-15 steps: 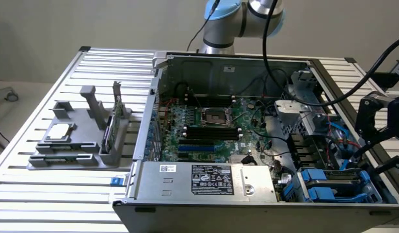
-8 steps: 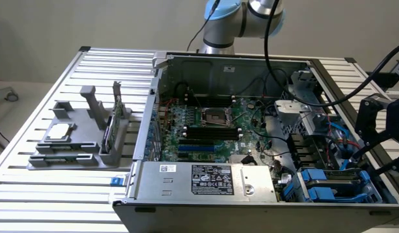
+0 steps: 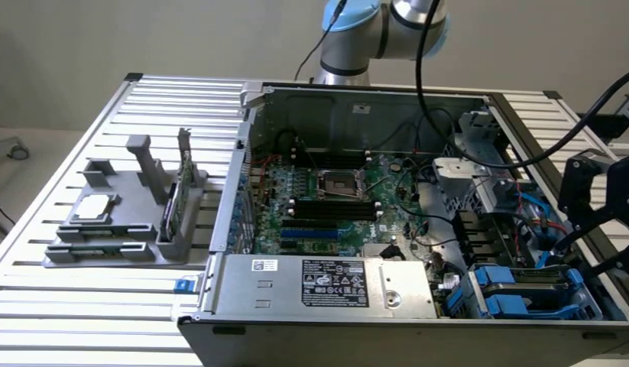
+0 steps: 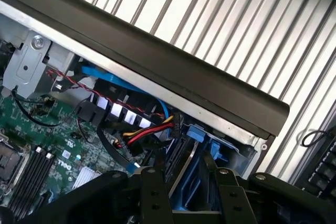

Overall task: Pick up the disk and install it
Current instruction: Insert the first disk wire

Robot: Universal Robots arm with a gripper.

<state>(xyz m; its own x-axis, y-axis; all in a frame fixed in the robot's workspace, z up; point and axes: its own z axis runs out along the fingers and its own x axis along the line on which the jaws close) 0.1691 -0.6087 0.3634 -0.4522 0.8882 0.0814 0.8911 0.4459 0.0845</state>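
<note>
**Empty gripper at the drive bay**

A slatted aluminium table (image 3: 110, 115) fills most of the scene. Its long ribs catch bright light and run across the exterior view. Behind it is a plain pale wall (image 3: 141, 30). At the exterior view's left a strip of floor shows, with a small caster (image 3: 18, 151) on it.

An open case (image 3: 293, 332) lies on the table, with its board (image 3: 335, 199) facing up and a grey power unit (image 3: 325, 283) along the near side. Well apart from it, toward the exterior view's left, a grey tray (image 3: 110, 248) sits on the slats. The tray holds a square chip (image 3: 95, 206) and a green card (image 3: 176, 200) standing on edge.

The arm (image 3: 380, 34) rises from behind the case. Its black gripper (image 4: 190, 172) hangs over the case's near corner at the exterior view's right, above the blue bay (image 3: 518, 284).

In the wrist view the fingers (image 4: 155, 192) stand partway apart, with the blue bay below showing between them. The gap itself is empty. The bay sits just beside red, yellow and blue cables and close under the case's dark rim.
</note>
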